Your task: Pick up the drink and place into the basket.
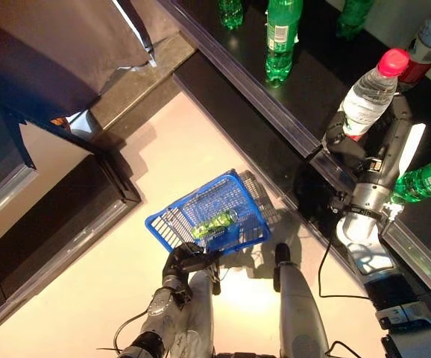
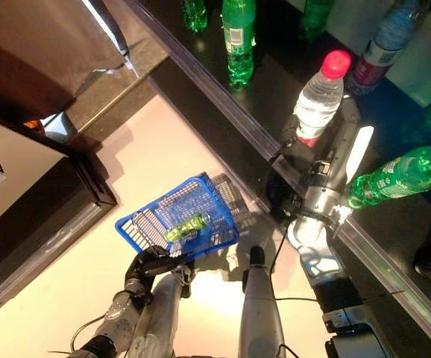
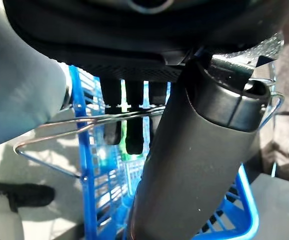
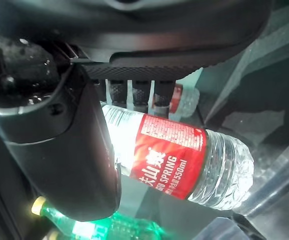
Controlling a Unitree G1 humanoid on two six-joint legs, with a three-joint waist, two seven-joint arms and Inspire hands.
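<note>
My right hand (image 1: 347, 139) is shut on a clear water bottle (image 1: 368, 93) with a red cap and red label, over the dark shelf (image 1: 327, 71). In the right wrist view the fingers (image 4: 134, 95) and thumb curl round the bottle (image 4: 184, 160). My left hand (image 1: 182, 262) is shut on the thin wire handles (image 3: 59, 131) of the blue basket (image 1: 167, 226), which hangs low at the left above the floor. A green bottle (image 1: 214, 222) lies inside the basket.
Green bottles (image 1: 281, 37) stand further back on the shelf, and another green bottle (image 1: 428, 179) stands to the right of my hand. A second red-labelled water bottle (image 1: 430, 41) stands at the back right. A dark counter (image 1: 44, 224) runs along the left of the light floor.
</note>
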